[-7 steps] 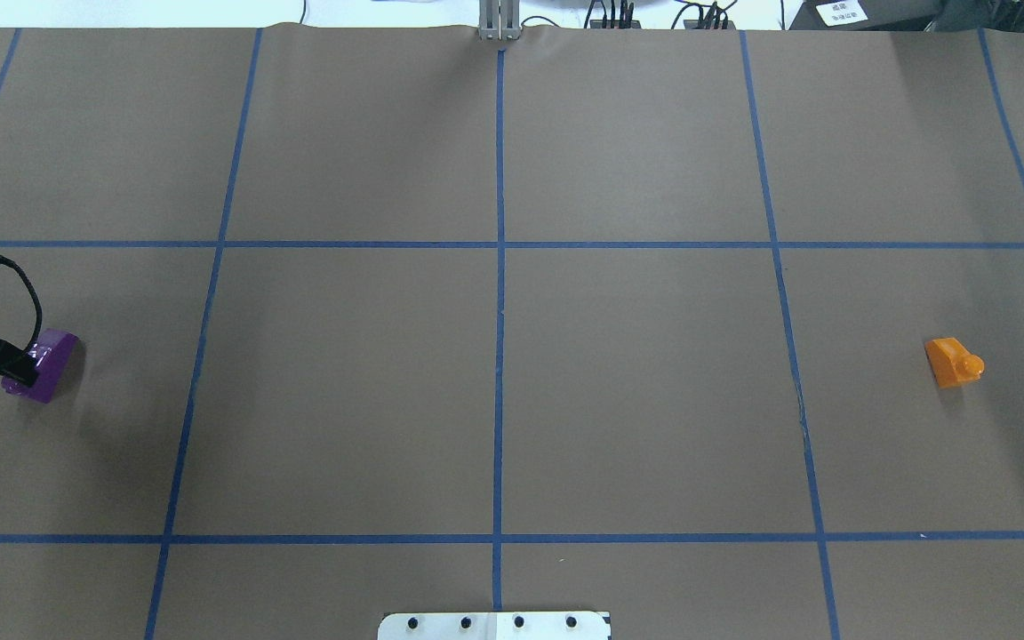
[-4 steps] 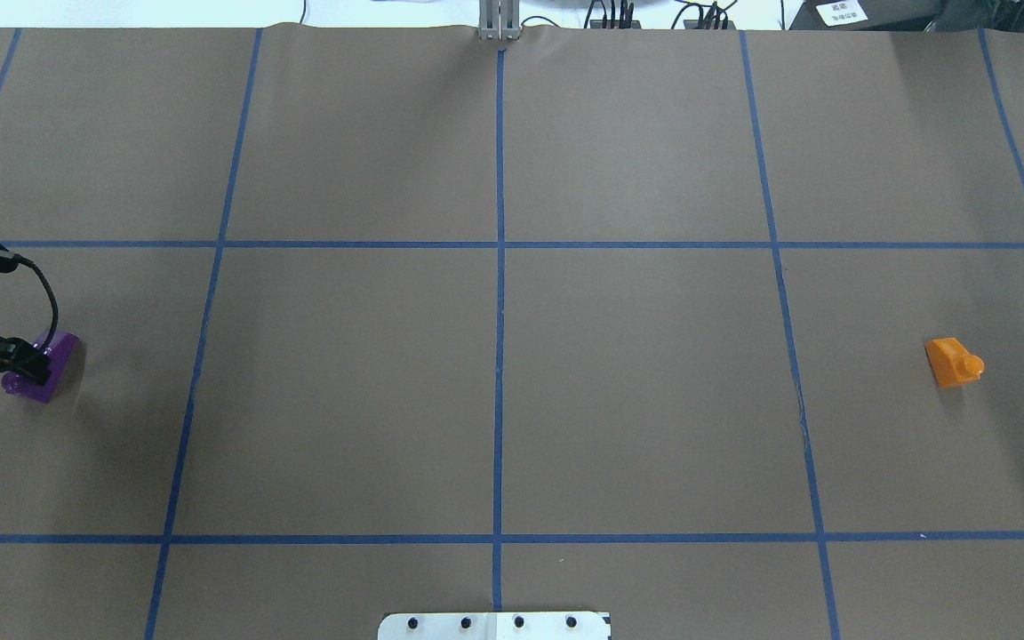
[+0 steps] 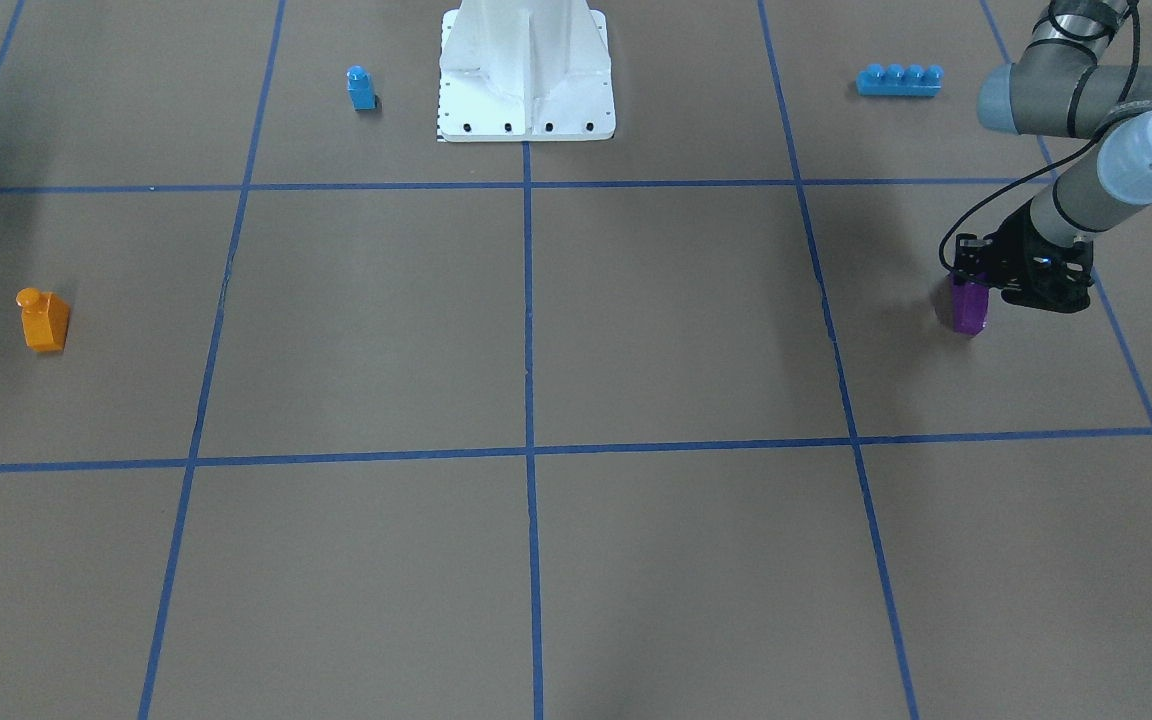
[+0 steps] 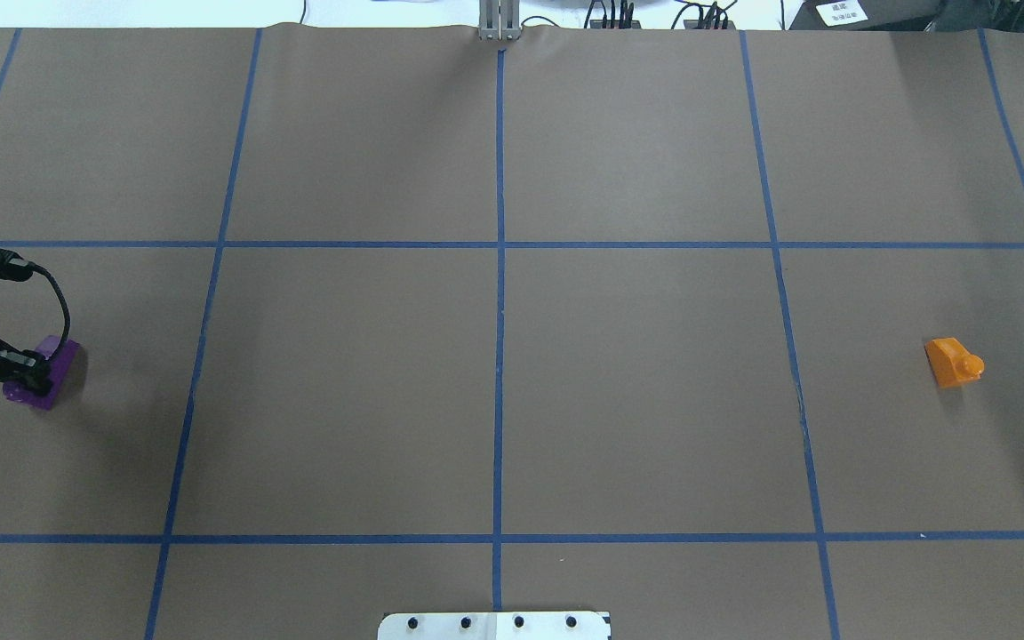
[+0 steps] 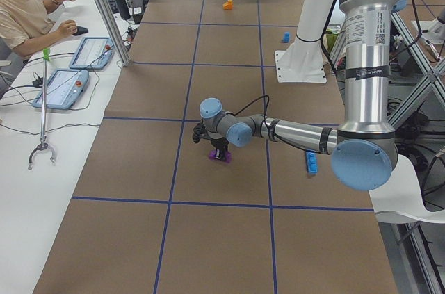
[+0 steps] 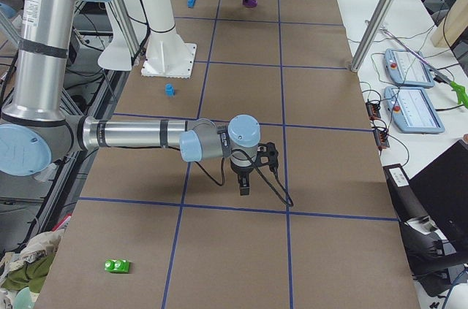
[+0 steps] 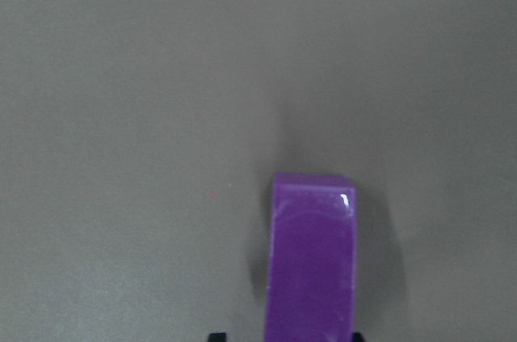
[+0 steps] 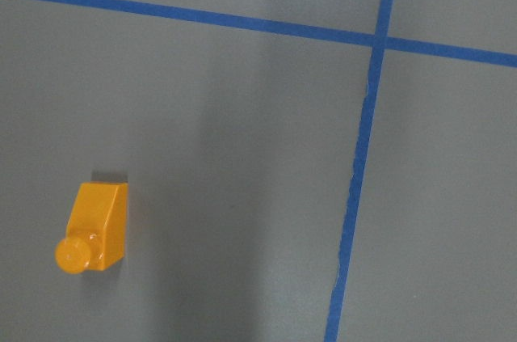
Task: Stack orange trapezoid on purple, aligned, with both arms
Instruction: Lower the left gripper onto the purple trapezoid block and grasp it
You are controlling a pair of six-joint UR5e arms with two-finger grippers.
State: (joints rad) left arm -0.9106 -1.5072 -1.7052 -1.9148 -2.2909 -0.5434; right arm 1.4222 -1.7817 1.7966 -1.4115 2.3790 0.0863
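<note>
The table (image 4: 636,391) is dull brown, ruled into large squares by blue tape lines. At the left is the glossy dark purple block (image 4: 63,360) under the black left gripper (image 3: 971,283). At the far right is the bright orange trapezoid (image 4: 952,363). Beside the white robot base (image 3: 526,70) are two more blues: a small block (image 3: 361,88) and a long brick (image 3: 899,80). The left arm (image 3: 1066,100) is grey, capped in light blue.

A white pedestal (image 3: 526,60) has four dark screws (image 3: 508,128) along its foot. Beside it, the left arm (image 5: 365,58) and right arm (image 6: 47,53) are alike: silver tubes, grey joints and light-blue caps (image 5: 360,164). Dark lettering (image 5: 379,78) runs down the tube. A black cable (image 3: 976,212) loops near each wrist. The left gripper (image 5: 220,148) and right gripper (image 6: 245,185) are both black.
</note>
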